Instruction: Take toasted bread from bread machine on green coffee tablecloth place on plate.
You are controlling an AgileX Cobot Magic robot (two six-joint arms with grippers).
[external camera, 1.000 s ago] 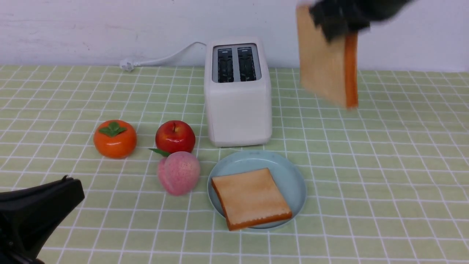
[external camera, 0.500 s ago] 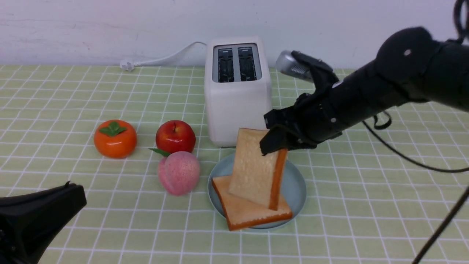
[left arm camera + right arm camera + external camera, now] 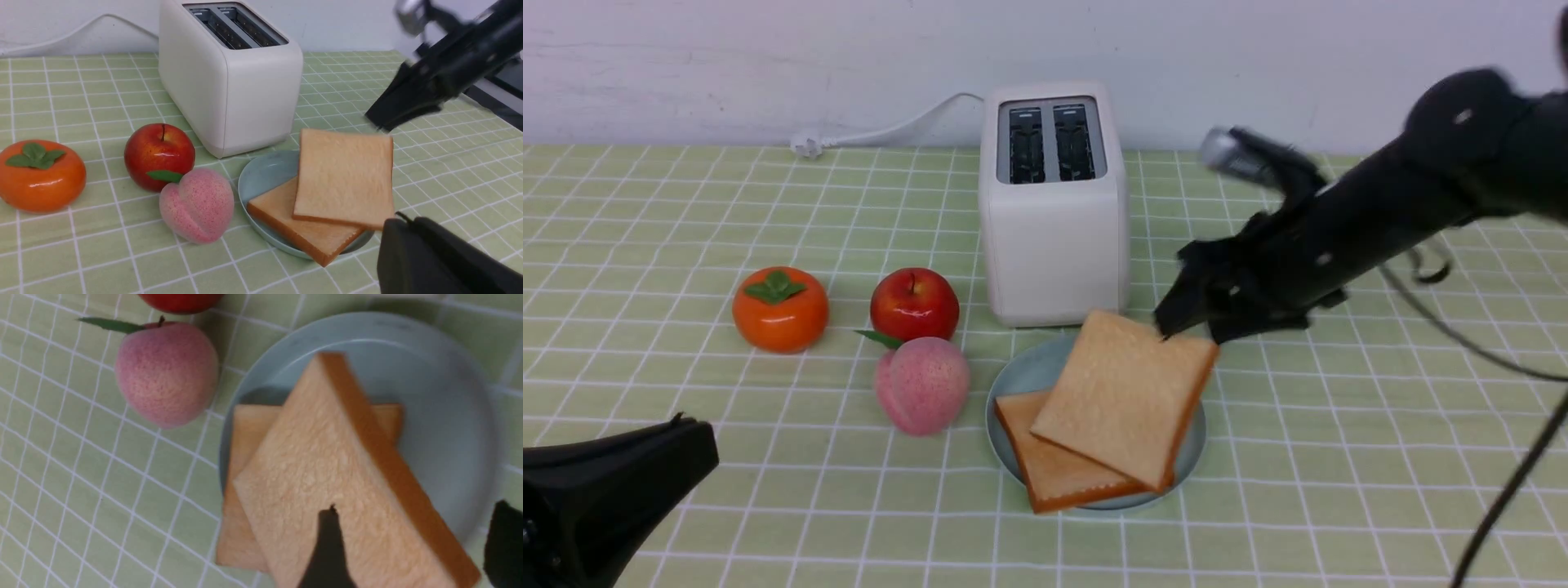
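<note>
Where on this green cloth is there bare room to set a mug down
Bare tablecloth lies left of the bread machine, behind the orange fruit and apple, and in front of the plate. Right of the plate is bare, but the right arm hangs over it. Crowded: apple, peach, plate and bread machine cluster.
</note>
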